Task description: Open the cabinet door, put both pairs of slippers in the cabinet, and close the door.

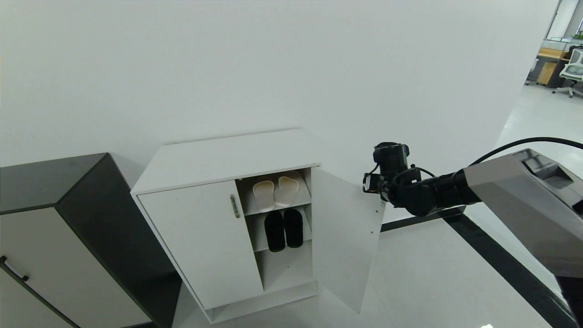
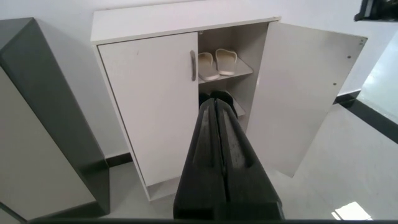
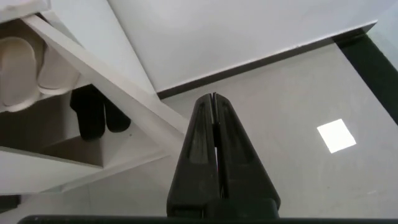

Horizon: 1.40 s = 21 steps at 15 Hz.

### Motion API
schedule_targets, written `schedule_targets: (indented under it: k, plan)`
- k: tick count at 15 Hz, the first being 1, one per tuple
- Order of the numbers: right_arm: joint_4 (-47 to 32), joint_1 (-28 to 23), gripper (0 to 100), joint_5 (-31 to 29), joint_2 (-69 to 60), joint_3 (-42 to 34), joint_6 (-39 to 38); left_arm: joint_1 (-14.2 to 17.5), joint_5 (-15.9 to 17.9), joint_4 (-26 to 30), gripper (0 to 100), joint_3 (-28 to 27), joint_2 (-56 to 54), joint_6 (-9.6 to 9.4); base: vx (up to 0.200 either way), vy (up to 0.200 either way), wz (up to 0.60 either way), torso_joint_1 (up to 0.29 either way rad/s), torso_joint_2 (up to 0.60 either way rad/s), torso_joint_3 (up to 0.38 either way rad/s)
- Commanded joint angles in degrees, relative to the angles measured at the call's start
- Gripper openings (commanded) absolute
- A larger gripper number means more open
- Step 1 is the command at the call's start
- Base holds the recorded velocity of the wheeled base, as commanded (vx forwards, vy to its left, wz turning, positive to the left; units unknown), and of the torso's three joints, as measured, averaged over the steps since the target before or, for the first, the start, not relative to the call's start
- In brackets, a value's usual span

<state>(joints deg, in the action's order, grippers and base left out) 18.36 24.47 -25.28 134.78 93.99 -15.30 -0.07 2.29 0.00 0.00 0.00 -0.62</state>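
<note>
White board door (image 1: pixel 346 237) stands swung wide on the cabinet (image 1: pixel 227 155), inner face showing. The pale slippers (image 1: pixel 275 191) lie on the top shelf and the black slippers (image 1: pixel 284 229) on the shelf below, each pair side by side. With both pairs inside, closing looks like the one step left.

The door is probably a stiff, light panel that swings easily on its hinges. It should not need gripping: a flat push on the outer face near the free edge would give the best leverage. Two small screw marks at that edge suggest a handle on the hidden side, matching the handle (image 1: pixel 234 206) on the shut left door (image 1: pixel 200 237).

The right gripper (image 1: pixel 370 182) hangs just beside the door's upper free corner. Its fingers (image 3: pixel 205 124) are pressed together and hold nothing, and whether they touch the panel I cannot tell. The left gripper (image 2: pixel 215 102) sits back from the cabinet, facing the open half, with fingers likewise pressed together and empty.

A dark cabinet (image 1: pixel 68 214) stands just beside the white one, and pale floor (image 1: pixel 432 273) lies around them.
</note>
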Motion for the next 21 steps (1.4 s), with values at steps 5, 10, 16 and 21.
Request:
schedule_targets:
  k: [5,10,16,21]
  plan:
    - [0.0,-0.2,0,0.0,2.6,0.1,-0.1,0.1,0.0,0.0,0,0.0,0.1,0.01,0.000,0.000,0.00,0.000,0.00,0.000]
    - [-0.3,0.3,0,0.0,1.5,-0.7,-0.3,0.1,0.0,0.0,0,0.0,0.0,0.09,0.000,0.000,0.00,0.000,0.00,0.000]
    - [0.1,6.8,0,0.0,-4.8,-9.5,-3.2,0.0,0.0,0.0,0,0.0,0.1,0.09,0.000,0.000,0.00,0.000,0.00,0.000]
    - [0.2,16.0,0,0.0,-12.2,-16.5,-4.8,0.0,0.0,0.0,0,0.0,0.1,0.09,0.000,0.000,0.00,0.000,0.00,0.000]
